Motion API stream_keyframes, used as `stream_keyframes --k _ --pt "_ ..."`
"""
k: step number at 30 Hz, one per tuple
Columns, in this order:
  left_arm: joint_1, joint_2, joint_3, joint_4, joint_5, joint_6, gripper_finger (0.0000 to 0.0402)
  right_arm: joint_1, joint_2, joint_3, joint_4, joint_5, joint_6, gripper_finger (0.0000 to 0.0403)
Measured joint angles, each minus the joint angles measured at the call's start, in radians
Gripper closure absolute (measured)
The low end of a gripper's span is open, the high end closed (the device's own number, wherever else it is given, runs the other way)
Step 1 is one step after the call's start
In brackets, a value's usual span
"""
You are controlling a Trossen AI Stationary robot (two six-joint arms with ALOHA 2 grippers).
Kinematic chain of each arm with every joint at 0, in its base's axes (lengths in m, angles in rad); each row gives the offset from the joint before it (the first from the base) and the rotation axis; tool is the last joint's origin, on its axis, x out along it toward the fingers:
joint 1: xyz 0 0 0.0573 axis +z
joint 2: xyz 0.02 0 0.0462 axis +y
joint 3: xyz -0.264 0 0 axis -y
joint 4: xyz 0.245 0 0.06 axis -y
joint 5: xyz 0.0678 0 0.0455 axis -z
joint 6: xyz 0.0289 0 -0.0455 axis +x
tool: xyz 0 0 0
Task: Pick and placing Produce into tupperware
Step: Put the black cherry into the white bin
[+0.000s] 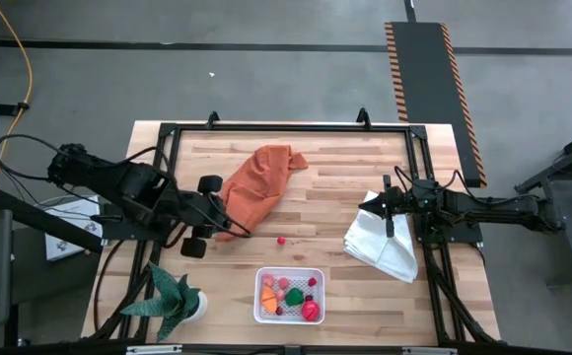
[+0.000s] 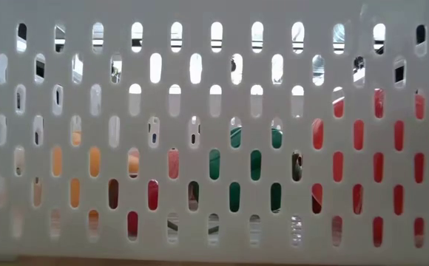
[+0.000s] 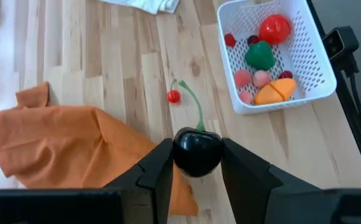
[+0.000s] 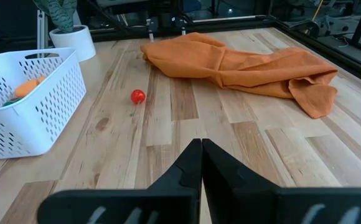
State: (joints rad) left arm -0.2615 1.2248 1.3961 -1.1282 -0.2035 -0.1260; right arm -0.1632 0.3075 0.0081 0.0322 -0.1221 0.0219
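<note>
The left gripper (image 3: pixel 197 163) hangs over the wooden table (image 1: pixel 316 173), its fingers pinching a glossy dark cherry (image 3: pixel 196 151) whose green stem (image 3: pixel 193 107) arcs forward to a small red cherry (image 3: pixel 173 96) lying on the wood just ahead. The orange cloth (image 3: pixel 62 140) spreads beside and partly beneath this gripper. Farther ahead and to one side sits the white perforated tupperware (image 3: pixel 305 59), holding red, green, pink and orange produce (image 3: pixel 262 55). The right gripper (image 4: pixel 201 163), fingers pressed together and empty, waits over the white cloth (image 1: pixel 385 242), well apart.
</note>
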Motion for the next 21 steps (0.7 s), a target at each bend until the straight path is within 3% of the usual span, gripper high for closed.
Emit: stream_keyframes --k 13,21 --pt "-0.001 0.168 0.203 -0.01 0.012 0.115 0.0286 0.0 0.0 0.0 0.0 0.0 0.0 0.0402" --pt "-0.001 0.266 0.234 0.013 0.107 0.13 0.0286 0.0 0.0 0.0 0.0 0.0 0.0 0.0402"
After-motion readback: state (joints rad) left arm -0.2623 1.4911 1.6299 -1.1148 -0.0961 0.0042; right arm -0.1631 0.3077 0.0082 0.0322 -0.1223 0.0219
